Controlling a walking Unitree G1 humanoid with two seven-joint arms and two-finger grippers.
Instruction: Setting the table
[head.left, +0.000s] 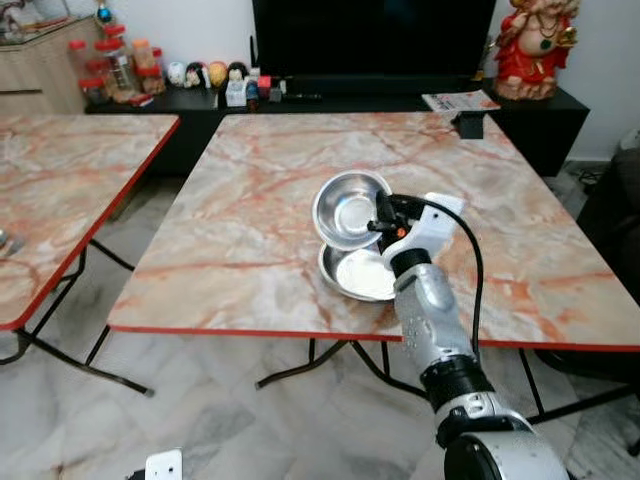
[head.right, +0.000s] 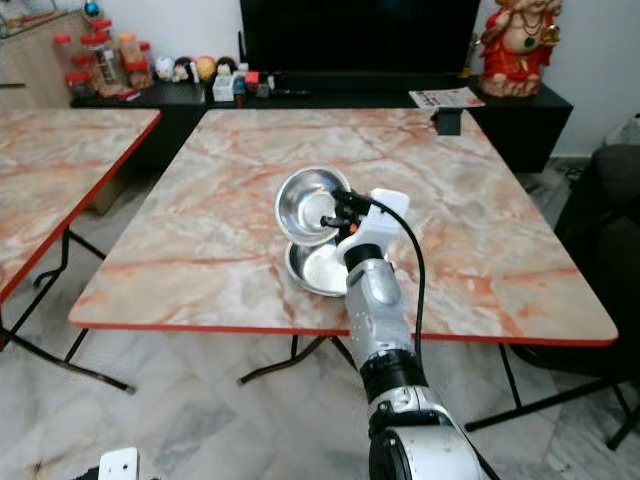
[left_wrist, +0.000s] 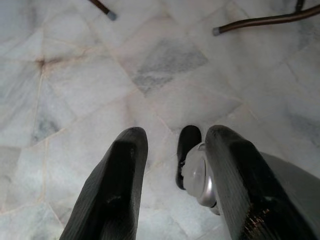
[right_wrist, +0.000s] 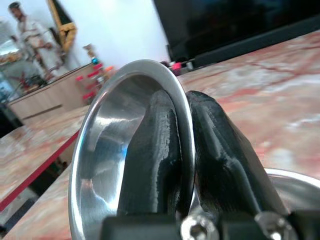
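My right gripper (head.left: 381, 212) is shut on the rim of a steel bowl (head.left: 347, 207), holding it tilted above the marble table (head.left: 260, 220). One finger (right_wrist: 152, 150) lies inside the bowl (right_wrist: 105, 150), the other finger (right_wrist: 220, 145) outside the rim. A second steel bowl (head.left: 360, 275) rests on the table just below, near the front edge, and its rim (right_wrist: 295, 180) shows behind the fingers. My left gripper (left_wrist: 172, 170) hangs open over the marble floor with nothing between its fingers.
A second marble table (head.left: 60, 180) stands to the left. Behind is a black TV cabinet (head.left: 350, 100) with jars (head.left: 110, 65), figurines, a red statue (head.left: 535, 45) and a newspaper (head.left: 460, 100). A dark chair (head.left: 615, 200) stands at the right.
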